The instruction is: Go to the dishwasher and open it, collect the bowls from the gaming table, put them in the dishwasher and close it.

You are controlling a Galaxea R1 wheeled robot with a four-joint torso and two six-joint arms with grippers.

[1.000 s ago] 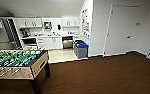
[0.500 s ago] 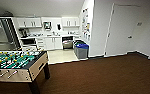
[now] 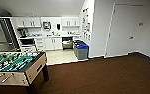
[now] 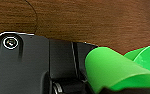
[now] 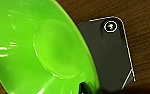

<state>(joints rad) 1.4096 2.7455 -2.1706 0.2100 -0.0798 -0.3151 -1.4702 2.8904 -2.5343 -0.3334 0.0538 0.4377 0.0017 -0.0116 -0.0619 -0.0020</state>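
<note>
Carrying a lime green bowl [image 5: 41,50] close at the right wrist, you face the kitchen across brown carpet [image 3: 103,77]. A green bowl [image 4: 116,72] also shows large at the left wrist. Whether either gripper is clamped on its bowl or open, you cannot tell. The dishwasher [image 3: 67,43] stands under the far counter, well apart from you. Treat each bowl as light, stiff, slippery plastic; take hold at the rim, not the smooth curved wall.
</note>
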